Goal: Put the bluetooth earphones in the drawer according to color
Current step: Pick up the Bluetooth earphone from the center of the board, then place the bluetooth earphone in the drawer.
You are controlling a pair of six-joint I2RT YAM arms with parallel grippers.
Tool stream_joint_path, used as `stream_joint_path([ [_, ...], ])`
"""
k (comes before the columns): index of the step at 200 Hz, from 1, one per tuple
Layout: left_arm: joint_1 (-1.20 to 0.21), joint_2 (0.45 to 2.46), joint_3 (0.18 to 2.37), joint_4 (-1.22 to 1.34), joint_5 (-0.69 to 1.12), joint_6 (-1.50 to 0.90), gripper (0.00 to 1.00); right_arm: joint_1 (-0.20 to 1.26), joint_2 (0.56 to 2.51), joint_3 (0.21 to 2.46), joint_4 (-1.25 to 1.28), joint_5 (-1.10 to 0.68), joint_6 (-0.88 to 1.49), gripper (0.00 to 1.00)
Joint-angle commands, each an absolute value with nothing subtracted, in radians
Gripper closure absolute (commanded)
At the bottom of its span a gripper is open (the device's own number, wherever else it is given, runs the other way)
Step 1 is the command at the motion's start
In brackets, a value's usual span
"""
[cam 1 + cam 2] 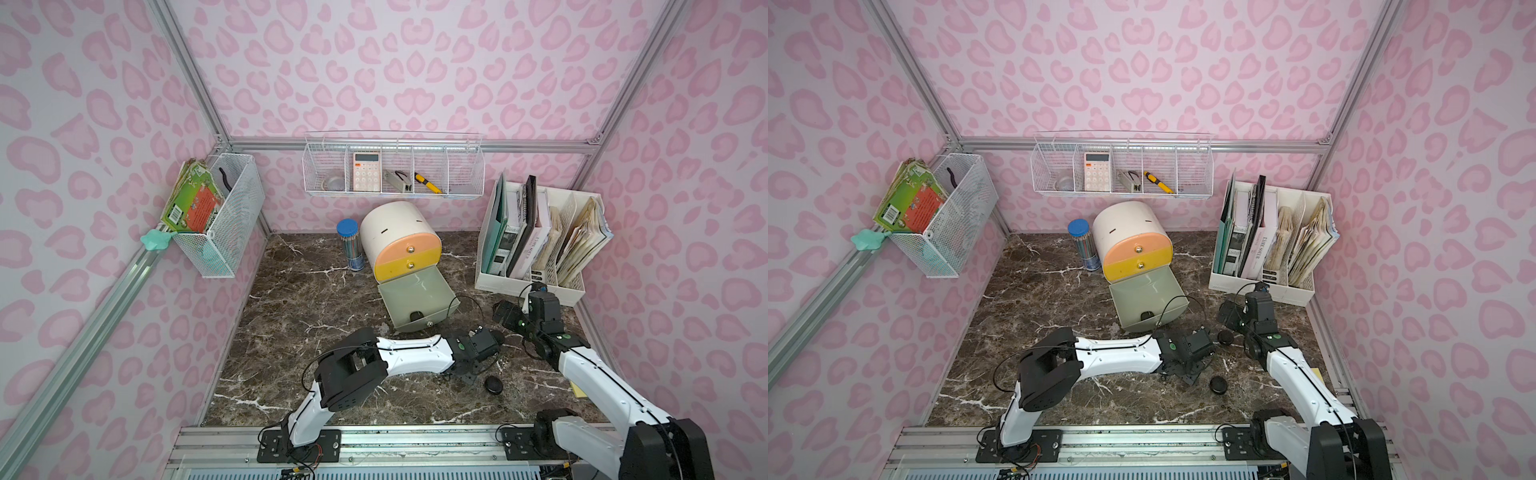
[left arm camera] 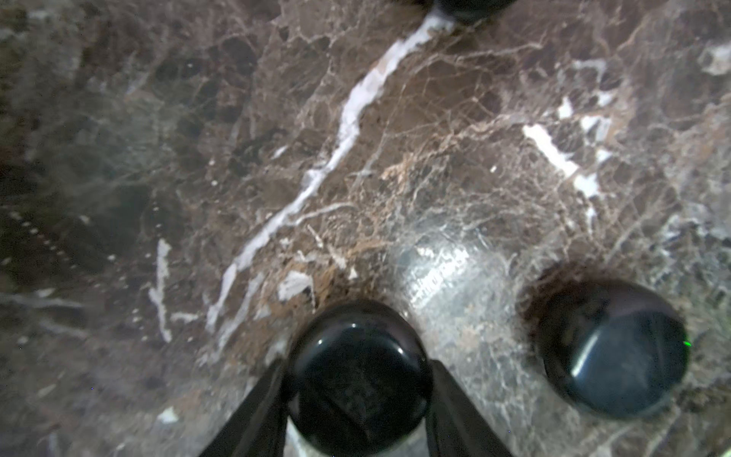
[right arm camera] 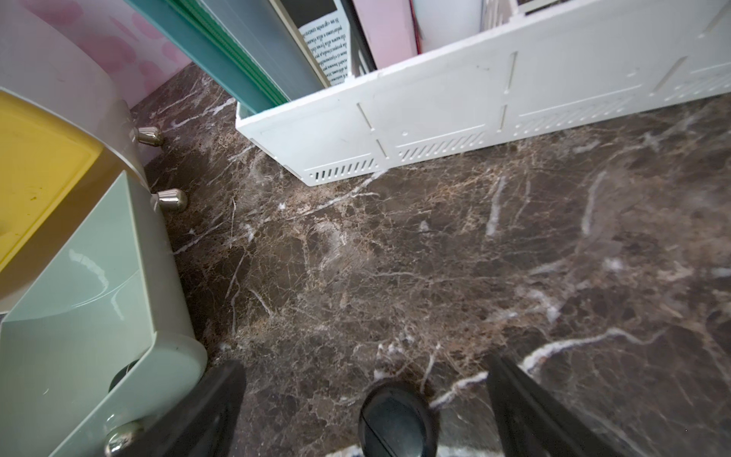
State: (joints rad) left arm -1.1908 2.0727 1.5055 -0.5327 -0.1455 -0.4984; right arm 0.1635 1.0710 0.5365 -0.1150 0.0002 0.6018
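left claw clamped on a black case, bottom drawer open

the dark marble worktop (image 1: pixel 291 299) carries the white barrel-shaped cabinet (image 1: pixel 388 232) at the back. its peach and yellow drawers are closed and its grey-green drawer (image 1: pixel 399 297) is pulled out toward the arms. a white file rack (image 1: pixel 536 286) stands to the right of the cabinet. the left claw (image 2: pixel 358 368) points down at the worktop in front of the open drawer, its fingers (image 2: pixel 261 411) pressed against both sides of a black earphone case (image 2: pixel 358 391). the right claw (image 3: pixel 364 366) is spread wide, low over the worktop between drawer and rack. a second black case (image 3: pixel 397 419) lies between its fingers and touches neither. a third black case (image 1: pixel 493 384) lies free on the worktop just beside the left claw. a fourth black case (image 1: pixel 415 316) rests inside the grey-green drawer, against its front wall.
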Motion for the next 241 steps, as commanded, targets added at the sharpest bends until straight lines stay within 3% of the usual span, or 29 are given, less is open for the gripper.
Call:
stream_joint_path([
  [1,-1.189,2.018,1.5,-0.58,-0.199,-0.497,0.52,0.164,1.078,0.535,-0.101,-0.002,0.61,0.02],
  [84,-1.072,1.859,1.519,-0.746,-0.356,-0.459,0.52,0.164,1.101,0.541,-0.067,-0.128,0.57,0.02],
  [143,-0.901,1.855,1.524,-0.734,-0.338,-0.409,0.52,0.166,1.152,0.572,-0.044,-0.389,0.565,0.02],
  [171,-0.83,1.865,1.526,-0.702,-0.297,-0.394,0.5,0.2,1.185,0.595,-0.034,-0.417,0.575,0.02],
  [186,-0.802,1.874,1.536,-0.698,-0.284,-0.393,0.43,0.243,1.207,0.633,-0.054,-0.386,0.563,0.02],
  [208,-0.783,1.866,1.545,-0.698,-0.264,-0.386,0.14,0.299,1.249,0.701,-0.081,-0.335,0.535,0.02],
  [224,-0.782,1.842,1.545,-0.692,-0.249,-0.379,0.07,0.317,1.287,0.75,-0.084,-0.333,0.512,0.02],
  [241,-0.78,1.816,1.553,-0.695,-0.256,-0.373,0.05,0.325,1.327,0.806,-0.073,-0.331,0.493,0.02],
])
